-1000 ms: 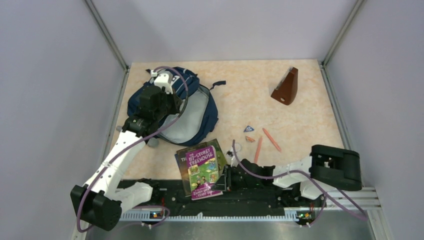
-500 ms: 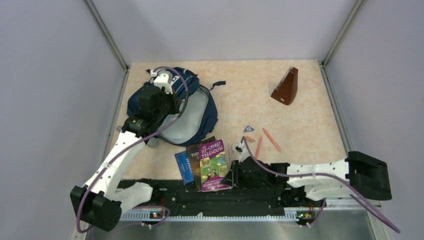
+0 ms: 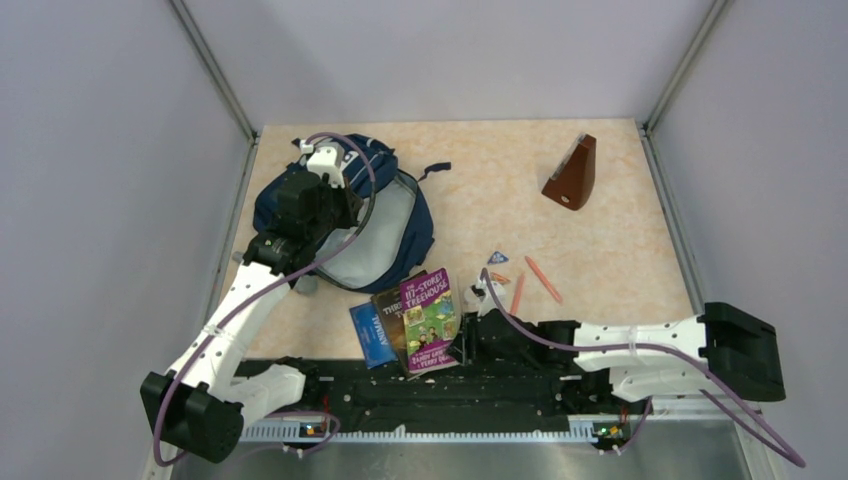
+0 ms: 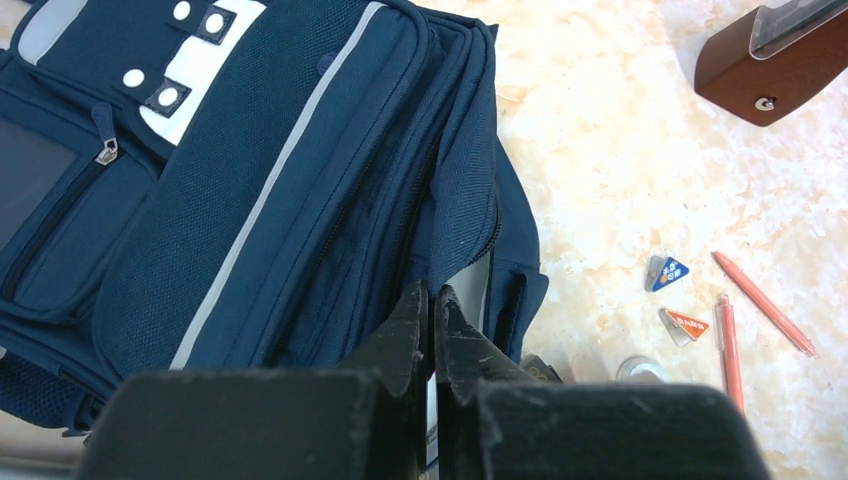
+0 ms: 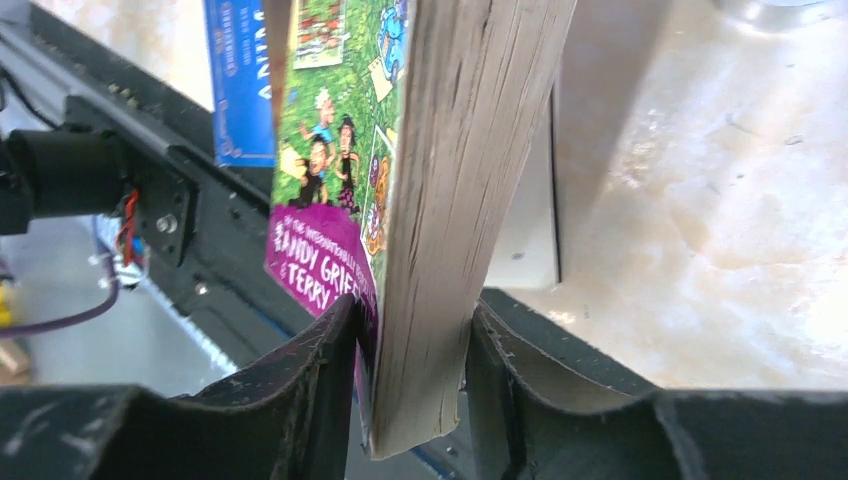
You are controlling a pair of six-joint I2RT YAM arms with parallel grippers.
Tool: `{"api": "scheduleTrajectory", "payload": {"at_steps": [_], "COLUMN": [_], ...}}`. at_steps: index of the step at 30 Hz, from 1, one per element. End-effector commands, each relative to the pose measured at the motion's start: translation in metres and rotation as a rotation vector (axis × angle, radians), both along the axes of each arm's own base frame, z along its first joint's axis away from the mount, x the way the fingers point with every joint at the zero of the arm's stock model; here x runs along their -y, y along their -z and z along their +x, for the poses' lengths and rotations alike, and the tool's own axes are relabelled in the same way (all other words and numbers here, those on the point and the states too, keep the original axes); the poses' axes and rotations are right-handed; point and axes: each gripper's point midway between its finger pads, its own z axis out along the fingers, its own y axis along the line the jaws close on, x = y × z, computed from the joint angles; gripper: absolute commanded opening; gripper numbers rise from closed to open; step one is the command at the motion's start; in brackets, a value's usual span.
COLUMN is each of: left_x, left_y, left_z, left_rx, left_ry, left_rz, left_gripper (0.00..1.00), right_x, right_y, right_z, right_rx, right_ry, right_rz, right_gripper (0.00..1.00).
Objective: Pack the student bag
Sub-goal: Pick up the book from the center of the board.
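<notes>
**Colleague:** What do you have on the top camera?

**Me:** The student bag lies in the far left part of the table, close to the left edge. Its mouth is open and the grey lining shows. My left arm reaches over it. At the middle of the near edge, the right gripper holds the purple book. A dark book and a blue book lie just beside it on the left.

**Colleague:** And the left wrist?

**Me:** The left gripper is almost fully closed. A fold of the bag's rim seems pinched between its fingers, so I judge that it holds the mouth open.

**Colleague:** The right wrist?

**Me:** The fingers are clamped on one end of the purple book, one on the cover and one on the back. The page edges face the camera.

**Colleague:** Which way must you go?

**Me:** From the right gripper, the bag is to the left and toward the far edge. The mouth runs diagonally, from near left to far right. The book's long axis points roughly at the far edge, so I think it needs a small turn first. The left arm is nearer, but occupied.
</notes>
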Motion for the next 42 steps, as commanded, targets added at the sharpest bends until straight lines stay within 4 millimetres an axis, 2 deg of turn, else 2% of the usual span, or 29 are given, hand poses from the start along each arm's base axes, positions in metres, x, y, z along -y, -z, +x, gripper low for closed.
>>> {"api": "scheduleTrajectory", "payload": {"at_steps": [1,6,9,14,17,23,26,34,42], "left_x": [0.001,0.001,0.001,0.002,0.002,0.002,0.003,0.004,0.005], "left_y": [-0.044,-0.044,-0.045,-0.045,-0.045,-0.045,-0.044,-0.043,-0.039], "left_z": [0.003,0.003,0.002,0.003,0.002,0.002,0.002,0.002,0.004], "left_rx": [0.143,0.144,0.145,0.143,0.144,0.143,0.140,0.137,0.126], "left_ry": [0.000,0.001,0.002,0.006,0.007,0.008,0.012,0.014,0.015], "left_rz": [-0.054,-0.054,-0.055,-0.057,-0.058,-0.059,-0.061,-0.063,-0.061], "left_gripper": [0.00,0.00,0.00,0.00,0.00,0.00,0.00,0.00,0.00], "right_x": [0.006,-0.005,-0.003,0.005,0.002,-0.010,-0.011,0.010,-0.010], "right_y": [0.007,0.020,0.034,0.049,0.051,0.054,0.050,0.042,0.021], "right_z": [0.023,0.020,0.021,0.020,0.012,-0.019,-0.027,-0.019,-0.020], "right_rx": [0.107,0.090,0.082,0.053,0.000,-0.175,-0.208,-0.183,-0.182], "right_ry": [0.052,0.020,0.024,0.041,0.031,-0.005,-0.010,0.099,0.080], "right_rz": [-0.073,-0.075,-0.124,-0.202,-0.178,-0.020,0.015,-0.011,0.187], "right_gripper": [0.41,0.43,0.51,0.72,0.76,0.78,0.77,0.79,0.79]}}
